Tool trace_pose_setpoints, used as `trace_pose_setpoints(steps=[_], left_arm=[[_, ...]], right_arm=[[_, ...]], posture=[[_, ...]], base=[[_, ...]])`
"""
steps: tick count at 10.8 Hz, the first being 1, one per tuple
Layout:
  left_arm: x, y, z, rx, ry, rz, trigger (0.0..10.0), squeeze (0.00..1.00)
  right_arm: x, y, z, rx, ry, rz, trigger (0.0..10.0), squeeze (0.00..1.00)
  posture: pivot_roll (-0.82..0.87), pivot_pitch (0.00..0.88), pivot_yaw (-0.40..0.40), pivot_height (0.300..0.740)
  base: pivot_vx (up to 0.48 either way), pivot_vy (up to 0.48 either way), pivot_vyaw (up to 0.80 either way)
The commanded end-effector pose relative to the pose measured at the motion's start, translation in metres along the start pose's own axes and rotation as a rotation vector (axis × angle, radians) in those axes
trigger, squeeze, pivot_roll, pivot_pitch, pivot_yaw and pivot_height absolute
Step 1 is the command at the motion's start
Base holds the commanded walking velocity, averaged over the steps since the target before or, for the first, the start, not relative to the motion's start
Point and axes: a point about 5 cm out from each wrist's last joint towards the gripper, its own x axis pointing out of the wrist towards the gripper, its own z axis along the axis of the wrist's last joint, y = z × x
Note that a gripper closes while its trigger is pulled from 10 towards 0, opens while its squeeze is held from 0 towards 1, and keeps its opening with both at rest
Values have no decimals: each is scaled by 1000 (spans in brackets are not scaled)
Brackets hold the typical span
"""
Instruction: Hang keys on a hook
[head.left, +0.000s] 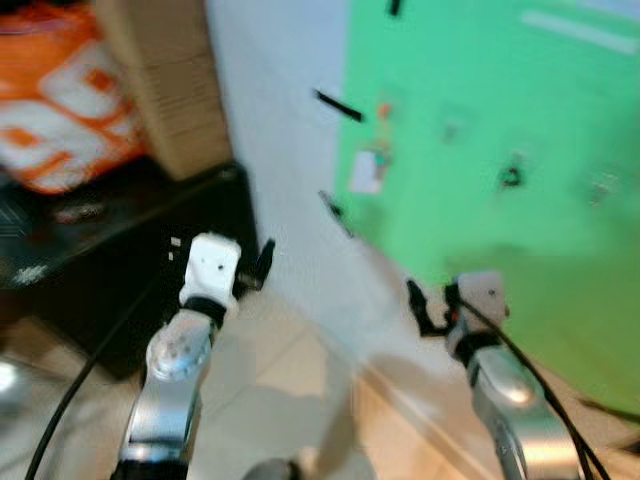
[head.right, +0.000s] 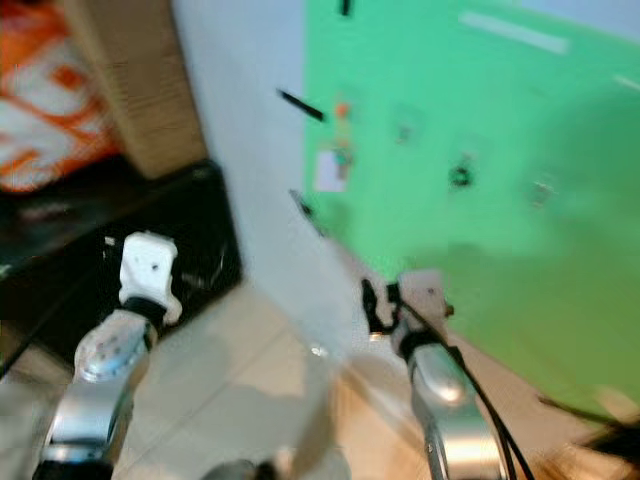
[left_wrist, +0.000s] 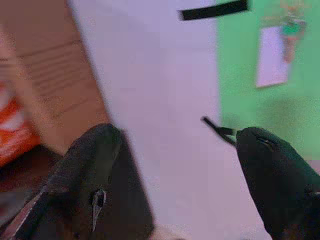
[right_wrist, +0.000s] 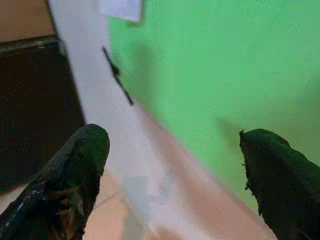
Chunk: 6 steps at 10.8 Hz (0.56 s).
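The views are blurred. A small orange and green item with a white tag (head.left: 370, 165) hangs on the green wall panel (head.left: 500, 90); I cannot tell if it is the keys. Small dark hook-like fittings (head.left: 512, 175) sit further right on the panel. My left gripper (head.left: 262, 262) is raised before the white wall, open with nothing in it (left_wrist: 180, 137). My right gripper (head.left: 422, 305) is raised low before the green panel, open and empty too (right_wrist: 172, 137). The tagged item (left_wrist: 282, 45) is ahead of the left fingers.
A black cabinet (head.left: 120, 270) stands at the left with an orange and white bag (head.left: 60, 100) on it and a cardboard box (head.left: 165, 80) beside it. Black strips (head.left: 338, 104) mark the white wall (head.left: 280, 150). Pale tiled floor (head.left: 280, 390) lies below.
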Motion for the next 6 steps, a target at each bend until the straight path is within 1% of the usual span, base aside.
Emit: trace_pose_setpoints(steps=[1, 3, 4, 6], left_arm=[[-1, 2, -2, 22, 17, 4, 10000, 608], [-1, -1, -4, 96, 28, -35, 10000, 616], [-2, -3, -5, 92, 43, -43, 10000, 616], [-3, -3, -3, 82, 47, -41, 10000, 620]], right_arm=[[-1, -2, -4, 17, 16, 12, 10000, 0], [-2, -2, -7, 15, 37, 29, 10000, 0], [-2, -4, -9, 25, 59, 32, 10000, 0], [-3, -4, -7, 75, 55, 49, 10000, 0]], posture=[[-34, 0, 38, 740], [-46, 0, 43, 740], [-51, 0, 49, 740], [-53, 0, 54, 740]], base=[[0, 0, 800], [0, 0, 800], [0, 0, 800], [0, 0, 800]])
